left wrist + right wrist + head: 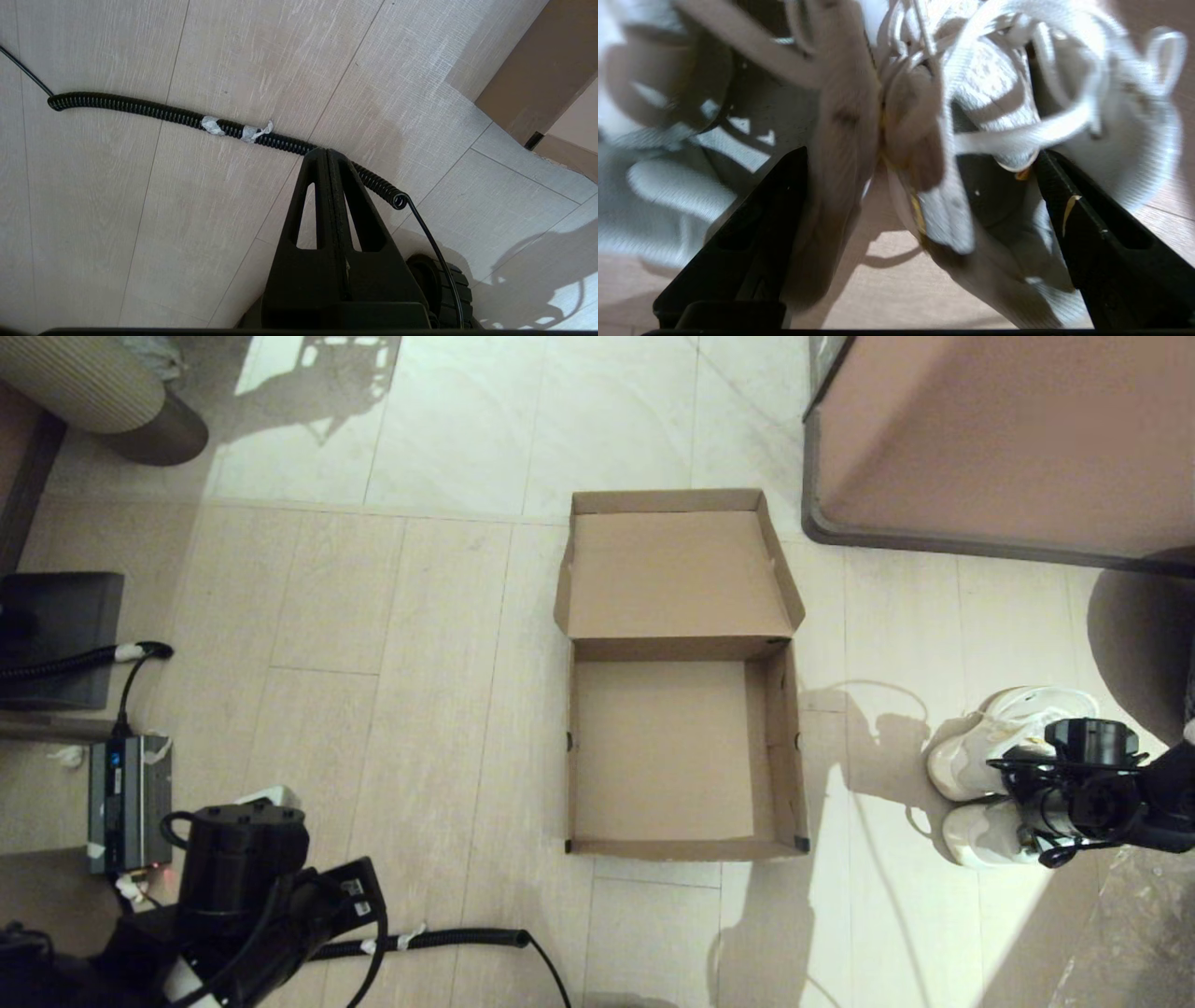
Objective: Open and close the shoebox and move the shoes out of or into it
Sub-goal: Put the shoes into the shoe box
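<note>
Right gripper [920, 196] jaws spread over white lace-up sneakers [990, 775] | soft, light | pinch both inner collars together.

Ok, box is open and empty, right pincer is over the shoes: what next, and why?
Probably close the right pincer on the inner collars of the shoes. Its fingers stand wide, one in each shoe, with both collars between them, and the shoebox lies open and empty beside them.

shoes [990, 756] right of shoebox [784, 747] (on floor)
</note>
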`<state>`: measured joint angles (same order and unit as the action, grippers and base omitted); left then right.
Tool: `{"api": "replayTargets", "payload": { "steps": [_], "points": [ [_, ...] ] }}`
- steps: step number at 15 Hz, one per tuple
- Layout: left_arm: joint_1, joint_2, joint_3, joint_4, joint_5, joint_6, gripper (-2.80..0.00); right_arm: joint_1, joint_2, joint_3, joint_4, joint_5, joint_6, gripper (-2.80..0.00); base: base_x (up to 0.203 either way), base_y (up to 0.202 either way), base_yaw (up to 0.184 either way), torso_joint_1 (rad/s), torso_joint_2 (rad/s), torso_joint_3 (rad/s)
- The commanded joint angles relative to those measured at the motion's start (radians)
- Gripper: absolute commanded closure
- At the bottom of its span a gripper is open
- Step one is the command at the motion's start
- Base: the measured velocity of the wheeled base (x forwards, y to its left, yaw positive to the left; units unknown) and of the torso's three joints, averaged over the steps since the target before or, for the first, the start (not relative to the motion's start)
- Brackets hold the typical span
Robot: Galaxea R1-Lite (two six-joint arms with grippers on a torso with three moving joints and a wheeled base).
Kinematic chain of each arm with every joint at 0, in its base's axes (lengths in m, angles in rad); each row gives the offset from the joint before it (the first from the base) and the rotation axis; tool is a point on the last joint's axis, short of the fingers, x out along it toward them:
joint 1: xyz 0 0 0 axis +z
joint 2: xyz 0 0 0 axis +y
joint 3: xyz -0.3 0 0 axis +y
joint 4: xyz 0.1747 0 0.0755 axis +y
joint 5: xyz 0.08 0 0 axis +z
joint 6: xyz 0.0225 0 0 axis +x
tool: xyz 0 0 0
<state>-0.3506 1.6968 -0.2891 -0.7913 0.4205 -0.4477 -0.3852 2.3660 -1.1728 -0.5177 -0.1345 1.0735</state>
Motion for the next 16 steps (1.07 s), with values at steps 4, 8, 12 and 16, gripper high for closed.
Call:
{"api": "replayTargets", "payload": {
  "steps": [4, 8, 12, 16],
  "points": [
    [0.004, -0.005, 0.014, -0.005, 0.004, -0.005, 0.0, 0.032, 0.082, -0.054, -0.001, -0.008, -0.014, 0.0, 0.0, 0.0, 0.0, 0.0, 0.0, 0.0],
    [0.004, -0.006, 0.014, -0.005, 0.004, -0.005, 0.0, 0.031, 0.09, -0.087, 0.0, -0.008, -0.068, 0.0, 0.0, 0.0, 0.0, 0.0, 0.0, 0.0],
    [0.004, -0.014, 0.017, -0.005, 0.004, -0.011, 0.0, 0.029, 0.089, -0.149, 0.057, -0.011, -0.093, 0.0, 0.0, 0.0, 0.0, 0.0, 0.0, 0.0],
    [0.005, -0.019, 0.016, -0.003, 0.006, -0.017, 0.0, 0.028, -0.019, -0.106, 0.12, -0.008, -0.111, 0.0, 0.0, 0.0, 0.0, 0.0, 0.0, 0.0]
  ]
}}
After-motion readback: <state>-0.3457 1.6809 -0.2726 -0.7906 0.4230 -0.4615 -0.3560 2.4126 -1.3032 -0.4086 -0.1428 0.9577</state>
